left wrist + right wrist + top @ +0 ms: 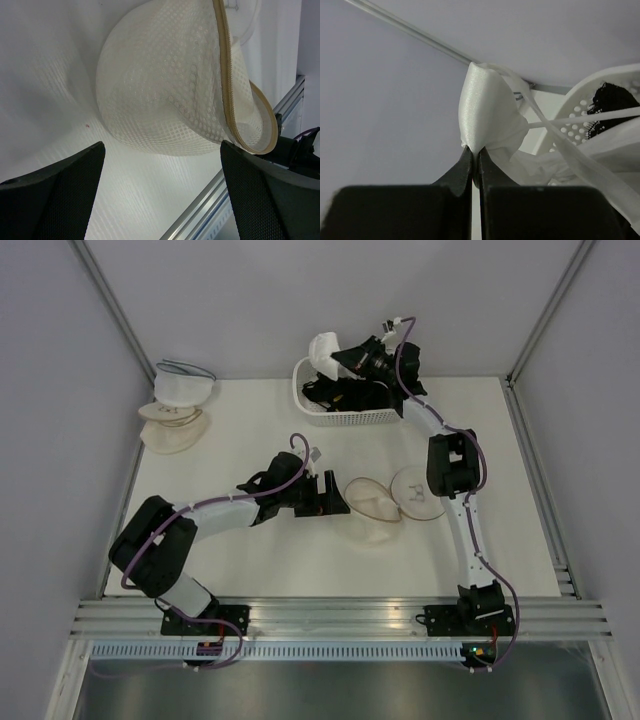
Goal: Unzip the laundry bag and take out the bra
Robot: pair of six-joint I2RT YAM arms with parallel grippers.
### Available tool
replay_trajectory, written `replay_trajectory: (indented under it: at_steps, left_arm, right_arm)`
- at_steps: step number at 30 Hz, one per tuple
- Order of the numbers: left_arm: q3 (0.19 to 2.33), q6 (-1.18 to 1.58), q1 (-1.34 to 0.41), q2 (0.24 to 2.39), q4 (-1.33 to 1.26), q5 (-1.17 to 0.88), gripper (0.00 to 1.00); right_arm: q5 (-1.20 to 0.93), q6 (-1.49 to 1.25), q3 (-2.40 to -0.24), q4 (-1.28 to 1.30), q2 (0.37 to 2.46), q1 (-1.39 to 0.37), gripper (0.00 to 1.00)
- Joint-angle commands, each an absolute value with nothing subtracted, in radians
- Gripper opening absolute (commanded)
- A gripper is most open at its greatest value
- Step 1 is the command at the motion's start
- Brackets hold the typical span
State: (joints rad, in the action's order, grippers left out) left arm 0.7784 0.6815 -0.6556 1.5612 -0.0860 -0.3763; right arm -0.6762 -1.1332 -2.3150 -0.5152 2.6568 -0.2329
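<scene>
The laundry bag (378,504) lies unzipped on the table, its two cream mesh halves spread side by side. In the left wrist view the laundry bag (170,90) shows a mesh dome and a beige zip rim. My left gripper (328,496) is open and empty just left of the bag; the left gripper (162,192) has its jaws wide apart, not touching the bag. My right gripper (342,358) is shut on the white bra (325,348) and holds it above the basket. The right gripper (475,156) pinches a fold of the bra (487,110), whose straps trail right.
A white perforated basket (300,390) with black garments (345,395) stands at the back centre; the basket (580,107) also shows in the right wrist view. Stacked cream and white dome pouches (175,405) sit at the back left. Grey walls enclose the table.
</scene>
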Motion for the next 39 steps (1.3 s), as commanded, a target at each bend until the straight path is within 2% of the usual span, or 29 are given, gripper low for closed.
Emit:
replay_trajectory:
  at_steps: [1, 6, 9, 14, 19, 20, 21, 24, 31, 34, 36, 39]
  left_arm:
    - [0.764, 0.706, -0.647, 1.568, -0.132, -0.399, 1.0]
    - [0.755, 0.707, -0.649, 1.559, -0.133, -0.393, 1.0]
    - [0.749, 0.707, -0.649, 1.559, -0.135, -0.393, 1.0]
    - [0.732, 0.712, -0.649, 1.555, -0.144, -0.393, 0.99]
    - [0.715, 0.719, -0.649, 1.546, -0.152, -0.393, 0.99]
    - [0.712, 0.719, -0.649, 1.543, -0.152, -0.388, 1.0]
    - [0.709, 0.719, -0.649, 1.543, -0.153, -0.388, 1.0]
    - [0.71, 0.721, -0.649, 1.545, -0.158, -0.39, 1.0]
    - [0.716, 0.724, -0.649, 1.542, -0.164, -0.396, 1.0]
    - [0.722, 0.723, -0.649, 1.537, -0.158, -0.393, 1.0]
    - [0.724, 0.723, -0.649, 1.532, -0.158, -0.393, 0.99]
    - [0.727, 0.721, -0.649, 1.523, -0.158, -0.391, 1.0]
  right_arm:
    - [-0.801, -1.213, -2.341, -0.542, 2.692, -0.252, 0.0]
    - [-0.885, -1.293, -2.37, -0.565, 2.743, -0.261, 0.0]
    - [-0.851, -1.255, -2.272, -0.531, 2.705, -0.259, 0.0]
    - [-0.864, -1.4, -2.191, -0.732, 2.682, -0.256, 0.0]
    - [-0.631, -1.103, -2.007, -0.519, 2.496, -0.236, 0.02]
    - [-0.602, -1.051, -1.994, -0.482, 2.476, -0.235, 0.1]
    - [-0.553, -0.998, -1.999, -0.442, 2.461, -0.235, 0.38]
    - [-0.551, -0.907, -2.026, -0.376, 2.433, -0.232, 0.53]
    - [-0.583, -0.795, -2.091, -0.267, 2.367, -0.218, 0.64]
    - [-0.462, -0.642, -2.086, -0.068, 2.278, -0.221, 0.66]
    - [-0.287, -0.502, -2.039, 0.026, 2.215, -0.238, 0.67]
    - [-0.083, -0.428, -1.896, 0.106, 2.071, -0.264, 0.68]
